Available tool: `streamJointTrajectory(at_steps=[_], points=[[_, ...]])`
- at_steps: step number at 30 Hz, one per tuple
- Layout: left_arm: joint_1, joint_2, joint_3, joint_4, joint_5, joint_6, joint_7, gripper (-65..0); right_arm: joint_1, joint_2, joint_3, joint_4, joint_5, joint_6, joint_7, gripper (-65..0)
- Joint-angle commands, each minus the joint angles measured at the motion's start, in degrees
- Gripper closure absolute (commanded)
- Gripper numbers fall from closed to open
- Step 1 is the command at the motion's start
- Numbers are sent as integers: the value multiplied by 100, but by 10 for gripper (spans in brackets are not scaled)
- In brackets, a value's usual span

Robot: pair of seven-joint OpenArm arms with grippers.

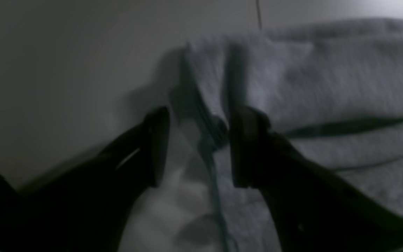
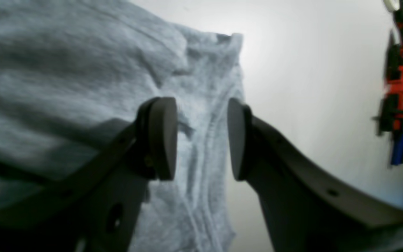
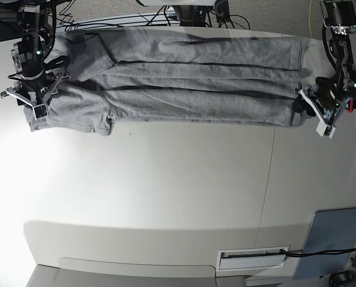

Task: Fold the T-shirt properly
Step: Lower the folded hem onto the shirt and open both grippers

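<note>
The heather-grey T-shirt (image 3: 184, 84) lies stretched sideways along the table's far part, plain side up, with long folds running through it. My right gripper (image 3: 33, 100) is at its left end, over the sleeve. In the right wrist view the right gripper (image 2: 201, 140) is open, with wrinkled shirt fabric (image 2: 82, 70) under and between its pads. My left gripper (image 3: 314, 109) is at the shirt's right end. In the left wrist view the left gripper (image 1: 198, 147) is open and straddles the shirt's edge (image 1: 292, 80). No lettering shows.
The white table (image 3: 166, 191) has a seam line running front to back on its right side. A grey-blue panel (image 3: 336, 239) and a slotted plate (image 3: 252, 257) lie at the front right. Cables (image 3: 136, 21) run behind the shirt.
</note>
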Motion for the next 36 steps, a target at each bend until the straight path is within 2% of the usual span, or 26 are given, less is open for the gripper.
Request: streamJointTrajectory(at_steps=[1,4,5,9,12,15,18,23,24,32,36], points=[[50,-111,-50,90,-170,-7,-42,-306,33,98,44,98,79,-63,76,-244],[343,-105,-140,90,-407,-35,-39,-312,33,98,44,98,302,-55,61,-262],[448,-103,-256,90,-503,-155,-42,-312,31,98,44,98,315,-55,61,-262],[804,59,-1224,87,-1231,-509,-15,-312,33,98,44,98,313,-55,66,-262],[957,286,-1974,87,-2050,-883,284,-312,33,98,44,98,313,-55,76,-262],[1054,514,-2223,85,-2398,-1054,570,-312,33,98,44,98,313,-57,81,-262],[1130,737,-2212,76,-2367,-1021,555,-312,33,96,44,98,313,-57,81,-262],[1128,1027,-2212,74,-1523,-398,-166,-312,33,98,44,98,310,-57,63,-262],[1128,1071,-2210,74,-1475,-361,-181,-312,31,98,44,98,310,-57,63,-262],[1110,1694,-2210,70,-1484,-356,-258,-312,33,98,44,98,313,-57,83,-262],[994,1961,-2208,57,-1484,-70,-540,-312,33,98,44,98,313,-57,83,-262]])
